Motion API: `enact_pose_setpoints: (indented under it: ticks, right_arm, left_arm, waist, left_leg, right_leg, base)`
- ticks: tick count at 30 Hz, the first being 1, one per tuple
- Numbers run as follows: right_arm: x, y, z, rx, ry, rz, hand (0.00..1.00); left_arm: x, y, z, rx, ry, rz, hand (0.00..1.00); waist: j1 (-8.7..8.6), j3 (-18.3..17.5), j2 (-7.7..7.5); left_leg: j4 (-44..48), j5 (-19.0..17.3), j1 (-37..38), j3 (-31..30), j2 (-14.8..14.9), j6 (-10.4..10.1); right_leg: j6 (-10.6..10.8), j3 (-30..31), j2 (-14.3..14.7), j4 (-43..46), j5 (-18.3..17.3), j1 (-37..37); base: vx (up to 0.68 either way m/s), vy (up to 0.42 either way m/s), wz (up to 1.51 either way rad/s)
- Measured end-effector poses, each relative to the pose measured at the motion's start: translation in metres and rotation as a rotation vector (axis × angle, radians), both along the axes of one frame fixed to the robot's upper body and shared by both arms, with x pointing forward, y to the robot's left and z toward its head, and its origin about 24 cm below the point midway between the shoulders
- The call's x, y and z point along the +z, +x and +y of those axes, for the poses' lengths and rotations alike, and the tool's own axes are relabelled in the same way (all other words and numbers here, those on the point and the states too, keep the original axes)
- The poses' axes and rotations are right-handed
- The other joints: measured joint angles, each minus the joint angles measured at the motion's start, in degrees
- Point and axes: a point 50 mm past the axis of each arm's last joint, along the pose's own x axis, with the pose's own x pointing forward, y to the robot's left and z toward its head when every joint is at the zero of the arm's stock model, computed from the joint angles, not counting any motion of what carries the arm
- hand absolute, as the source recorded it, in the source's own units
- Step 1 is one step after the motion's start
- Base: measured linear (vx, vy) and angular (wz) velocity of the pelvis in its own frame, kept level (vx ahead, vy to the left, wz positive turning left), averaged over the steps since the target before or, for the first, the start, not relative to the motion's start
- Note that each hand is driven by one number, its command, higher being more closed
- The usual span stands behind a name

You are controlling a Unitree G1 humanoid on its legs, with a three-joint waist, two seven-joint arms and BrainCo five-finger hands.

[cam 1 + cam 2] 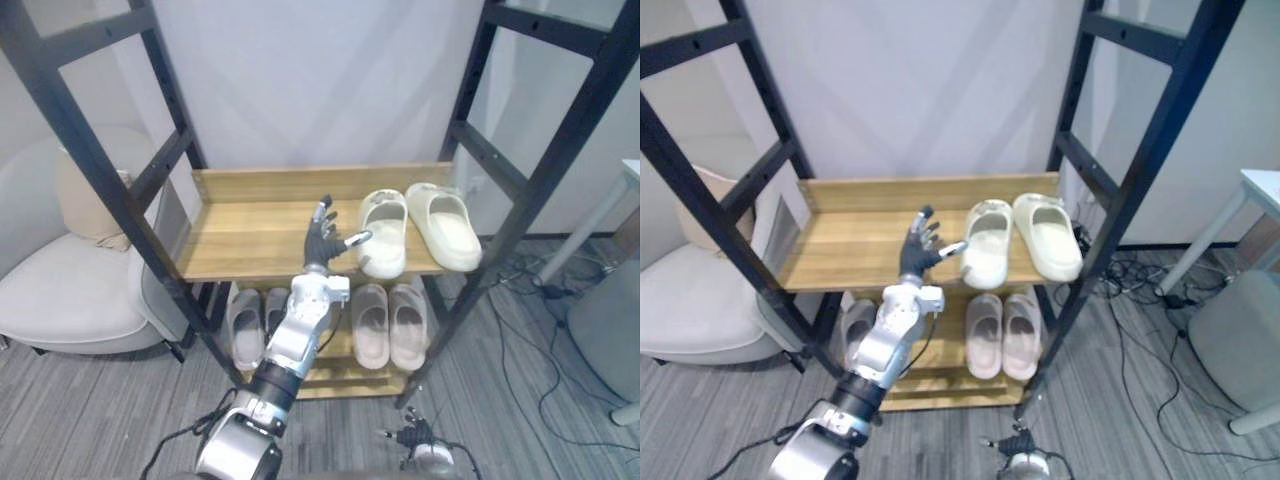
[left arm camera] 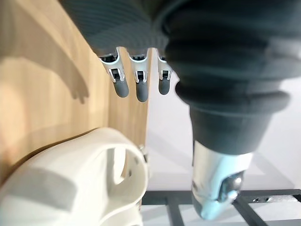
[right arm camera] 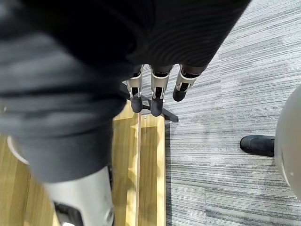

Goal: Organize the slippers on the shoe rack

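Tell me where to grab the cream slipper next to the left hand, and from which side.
Take the left cream slipper by its low side wall near the heel, coming from the robot's left, where the open left hand is. It lies sole-down on the upper shelf, heel end toward the robot, so thumb inside and fingers outside should pinch it.

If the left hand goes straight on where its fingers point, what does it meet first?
Probably the upper shelf's raised back board, though height is unclear. The left hand points past the nearer cream slipper, which lies beside its thumb.
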Motion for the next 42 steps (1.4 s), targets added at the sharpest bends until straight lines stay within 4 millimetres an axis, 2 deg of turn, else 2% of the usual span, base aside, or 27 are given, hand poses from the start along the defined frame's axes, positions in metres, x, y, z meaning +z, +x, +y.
enact_pose_setpoints:
  ticks: [5,17,22,28,35,42]
  right_arm:
    - [-0.001,0.001,0.006,0.007,0.013,0.007,0.0]
    - [-0.003,0.001,0.009,0.01,0.019,0.025,0.0]
    - [-0.002,0.002,0.007,-0.004,0.018,0.024,0.0]
    - [-0.003,0.002,0.004,-0.031,0.017,0.026,0.0]
    - [-0.003,0.001,0.0,-0.063,0.016,0.027,0.0]
    - [-0.003,0.002,0.004,-0.07,0.023,0.025,0.0]
  left_arm:
    - [-0.014,-0.004,-0.008,-0.06,0.042,0.046,0.0]
    - [-0.017,-0.01,-0.023,-0.136,0.078,0.036,0.0]
    - [-0.017,-0.007,-0.032,-0.168,0.109,0.036,0.0]
    - [-0.016,-0.004,-0.032,-0.153,0.111,0.039,0.0]
    - [-0.014,0.005,-0.024,-0.1,0.116,0.047,0.0]
    - [-0.012,0.01,-0.018,-0.074,0.11,0.057,0.0]
  waist:
    - [-0.1,0.1,-0.18]
    - [-0.22,0.2,-0.85]
    - [-0.66,0.2,-0.97]
    - [-0.63,0.4,-1.17]
    - [-0.65,0.4,-1.19]
    - [-0.72,0.4,-1.18]
  left_leg:
    - [0.0,0.0,0.0,0.0,0.1,-0.1]
    - [-0.1,-0.1,0.5,0.5,0.3,-0.2]
    - [-0.1,-0.2,0.7,1.1,0.4,-0.3]
    - [-0.1,-0.3,0.9,1.6,0.6,-0.4]
    - [-0.1,-0.4,0.9,2.9,0.9,-0.6]
    - [-0.1,-0.4,0.9,3.2,0.9,-0.6]
  right_leg:
    - [-0.1,-0.1,0.2,-0.9,0.4,0.6]
    - [-0.2,0.4,0.5,-2.5,1.2,1.4]
    - [-0.3,1.0,0.6,-2.8,1.5,1.4]
    - [-0.4,1.4,0.9,-2.8,1.6,1.3]
    - [-0.5,2.7,1.1,-2.8,2.0,0.7]
    - [-0.5,2.9,1.1,-2.8,2.1,0.6]
  base:
    - [0.0,0.0,0.0]
    - [-0.01,-0.004,-0.02]
    - [0.0,-0.003,-0.04]
    - [0.0,-0.005,-0.04]
    - [-0.01,-0.005,-0.09]
    - [0.0,-0.002,-0.02]
